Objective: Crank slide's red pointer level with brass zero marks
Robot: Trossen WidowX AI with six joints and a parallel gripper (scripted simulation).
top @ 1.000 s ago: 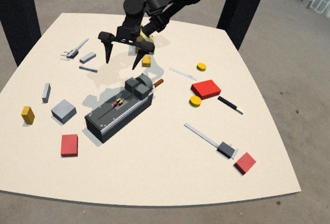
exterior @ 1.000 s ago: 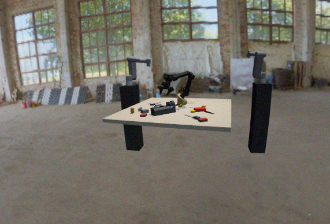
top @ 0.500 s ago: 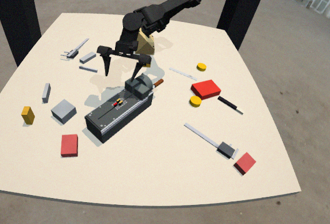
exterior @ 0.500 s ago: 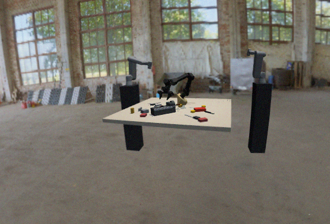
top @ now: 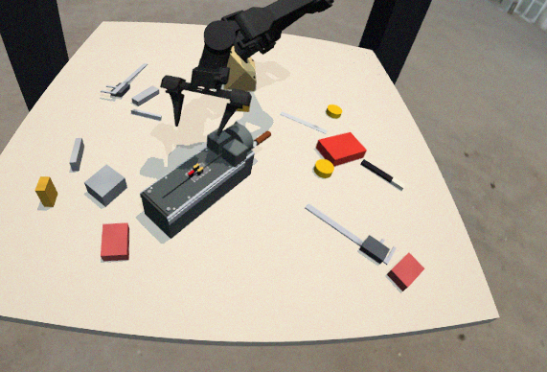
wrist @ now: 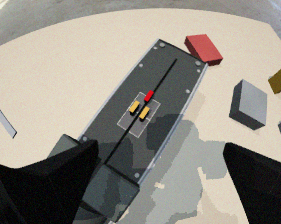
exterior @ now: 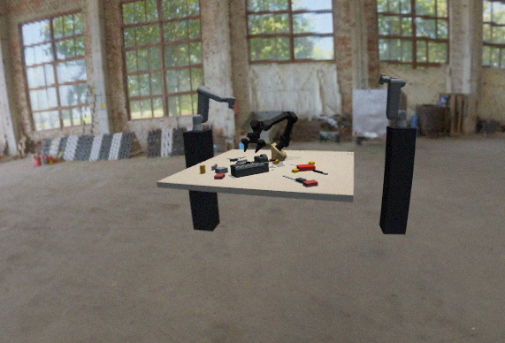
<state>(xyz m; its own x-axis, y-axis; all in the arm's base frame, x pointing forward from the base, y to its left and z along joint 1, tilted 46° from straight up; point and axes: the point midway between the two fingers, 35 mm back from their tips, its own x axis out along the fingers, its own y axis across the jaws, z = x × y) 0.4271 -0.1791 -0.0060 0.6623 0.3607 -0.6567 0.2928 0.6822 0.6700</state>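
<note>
The dark grey machine (top: 206,203) (exterior: 249,170) (wrist: 178,85) stands on the table, with a slotted top. Its red pointer (top: 191,173) (wrist: 149,96) is off the line of the two brass marks, towards the end away from the crank. One brass mark (top: 196,167) (wrist: 134,106) and the other brass mark (top: 199,171) (wrist: 144,113) lie either side of the slot. The brown crank handle (top: 262,138) sticks out beyond the round housing (top: 242,133); it is out of the wrist view. My gripper (top: 198,128) (exterior: 251,151) (wrist: 164,149) is open and empty, above and beside the machine, away from the handle.
A grey block (top: 105,184) (wrist: 248,104) and a red block (top: 115,241) (wrist: 204,49) are near the machine's far end. A bright red box (top: 341,148), two yellow discs and a black-handled tool (top: 376,170) lie beyond the handle. A caliper (top: 375,248) lies nearer the front.
</note>
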